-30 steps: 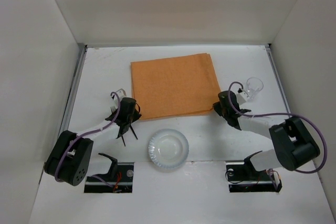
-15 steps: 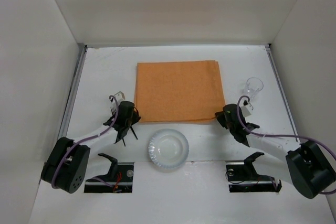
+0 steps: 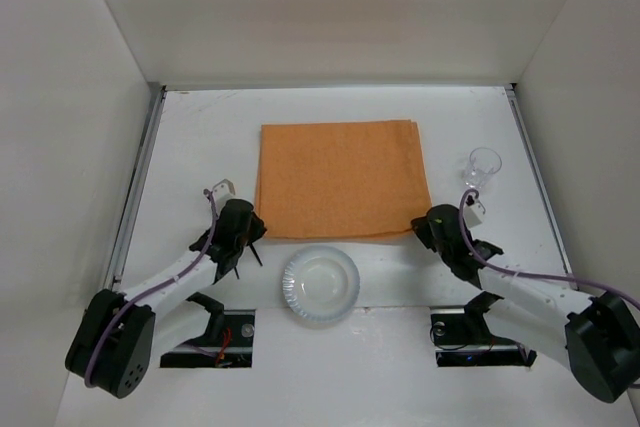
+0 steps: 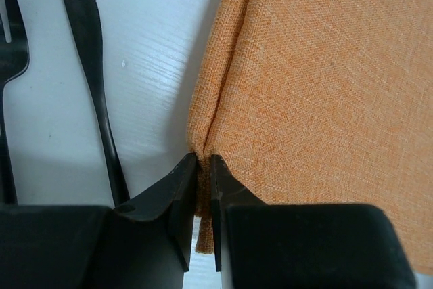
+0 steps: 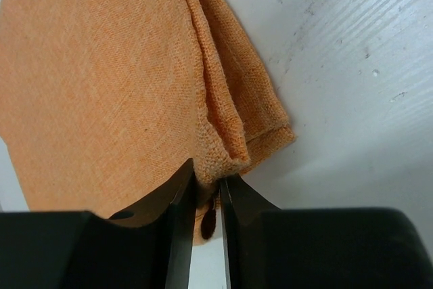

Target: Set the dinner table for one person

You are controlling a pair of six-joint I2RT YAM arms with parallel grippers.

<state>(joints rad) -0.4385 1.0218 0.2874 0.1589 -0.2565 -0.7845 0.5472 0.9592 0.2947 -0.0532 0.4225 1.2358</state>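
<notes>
An orange cloth placemat (image 3: 342,177) lies flat on the white dinner table (image 3: 200,137). My left gripper (image 3: 252,230) is shut on the placemat's near left corner (image 4: 203,167). My right gripper (image 3: 422,225) is shut on its near right corner (image 5: 220,164). A clear plate (image 3: 320,285) sits just in front of the placemat's near edge. A black fork (image 4: 10,65) and black knife (image 4: 95,86) lie left of the placemat, mostly hidden under my left arm in the top view. A clear glass (image 3: 484,166) stands right of the placemat.
White walls enclose the table on three sides. Metal rails (image 3: 140,177) run along the left and right edges. The arm bases (image 3: 210,332) sit at the near edge.
Both grippers have pulled the placemat toward the near edge. It has turned from skewed to square with the table. The plate and glass have not moved.
</notes>
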